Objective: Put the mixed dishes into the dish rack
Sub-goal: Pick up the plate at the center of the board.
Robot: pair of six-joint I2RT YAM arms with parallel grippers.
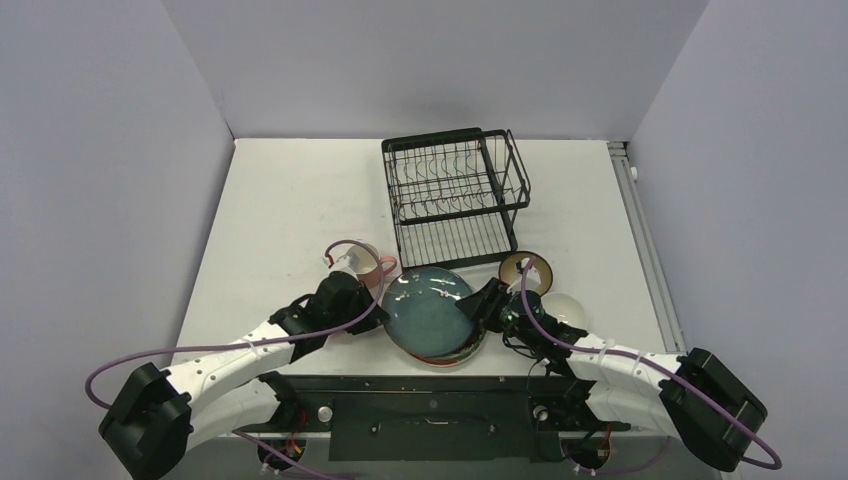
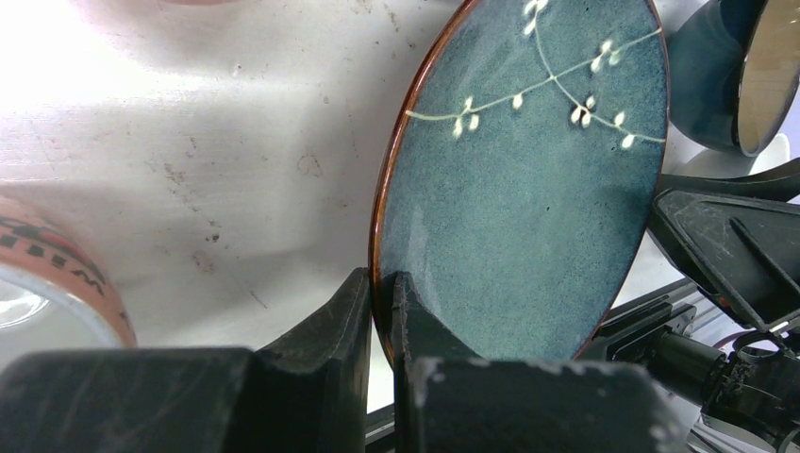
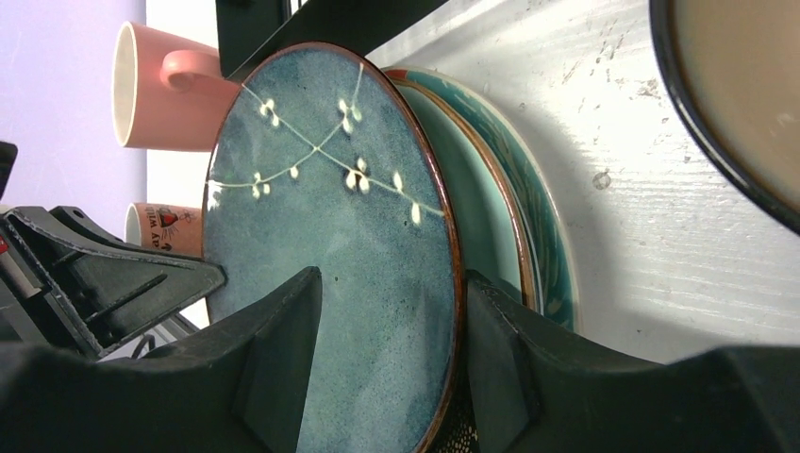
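The dark teal plate with white sprigs is lifted a little off a stack of plates at the table's near edge. My left gripper is shut on its left rim, one finger on each face of the plate. My right gripper stands open around the plate's right edge, one finger over the teal face and the other under the rim, with a middling gap. The light green plate lies just beneath. The black dish rack stands behind, with nothing in it.
A pink mug and a white mug with orange print stand left of the stack. The brown bowl and a small white bowl sit to its right, close to my right arm.
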